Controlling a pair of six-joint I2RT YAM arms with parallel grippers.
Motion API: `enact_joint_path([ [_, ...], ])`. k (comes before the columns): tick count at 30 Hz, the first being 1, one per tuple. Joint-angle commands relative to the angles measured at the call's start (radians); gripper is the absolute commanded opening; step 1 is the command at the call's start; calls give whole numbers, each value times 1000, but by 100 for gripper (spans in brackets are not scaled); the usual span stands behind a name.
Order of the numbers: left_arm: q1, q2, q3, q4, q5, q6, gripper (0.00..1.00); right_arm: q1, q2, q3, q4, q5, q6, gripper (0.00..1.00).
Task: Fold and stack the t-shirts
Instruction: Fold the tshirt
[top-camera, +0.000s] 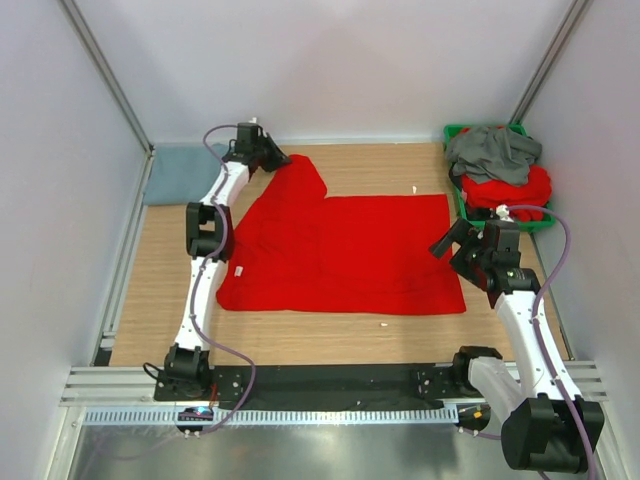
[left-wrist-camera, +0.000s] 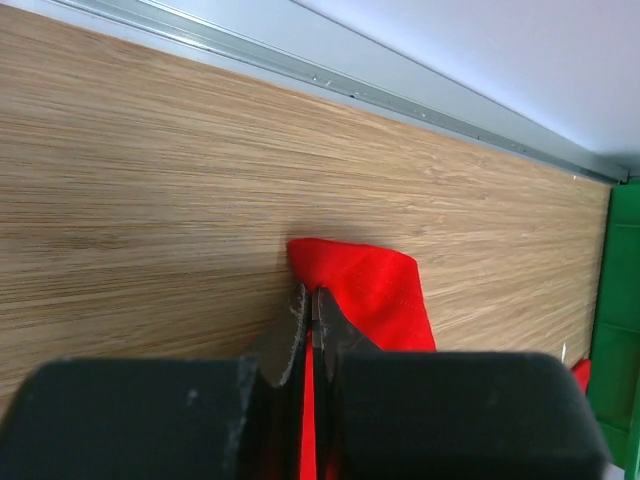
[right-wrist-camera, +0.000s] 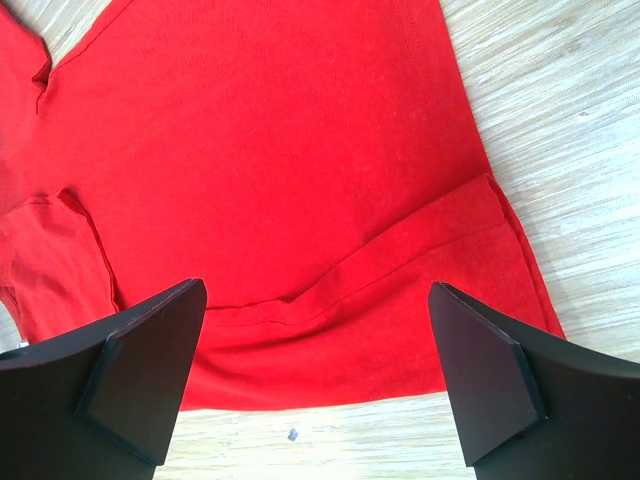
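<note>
L claw (left-wrist-camera: 308, 300) is pinched tight on a corner of the red shirt (top-camera: 350, 255). Cloth runs back btwn the fingers, and a short flap pokes out ahead over bare table (left-wrist-camera: 150, 180). From above, that claw sits at the far left w/ the corner drawn up to a peak. The rest of the shirt lies flat mid-table, long axis left-right.

R claw (right-wrist-camera: 315, 300) is spread wide, holding nothing, and hovers over the shirt's right part, w/ an edge of the cloth just under the fingertips. So R is nearer the right side, while L has the far-left corner. My read: the next fold turns on L carrying that corner across the body toward R, so it should travel along the long axis.

Count:
- 1 red shirt spread out
- 1 blue-grey shirt (top-camera: 185, 172) at far left
- 1 grey shirt (top-camera: 495, 152) on top of a red pile (top-camera: 515, 190) in 1 bin (top-camera: 452, 130); can't tell how many reds are in there
</note>
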Motion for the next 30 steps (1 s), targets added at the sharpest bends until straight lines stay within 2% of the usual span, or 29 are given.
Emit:
enact_joint_path([
  [1, -4, -49, -19, -19, -6, 53, 0, 4, -2, 19, 10, 2, -14, 100],
  [4, -8, -108, -63, -37, -1, 70, 0, 4, -2, 34, 29, 2, -11, 100],
  [8, -8, -290, -157, -92, -1, 102, 0, 7, 62, 104, 38, 0, -25, 100],
  [14, -8, -536, -396, -195, -38, 197, 0, 5, 324, 317, -2, 60, -49, 100],
  [19, -26, -711, -526, -308, -78, 243, 0, 5, 603, 586, -62, 88, -65, 99],
  [24, -60, -818, -635, -396, -119, 299, 0, 27, 790, 793, -80, 129, -65, 92],
  [27, -67, -892, -775, -404, -128, 305, 0, 56, 930, 932, -129, 195, -62, 87],
  [30, -73, -941, -818, -434, -151, 299, 0, 112, 1080, 1087, -196, 249, -71, 84],
])
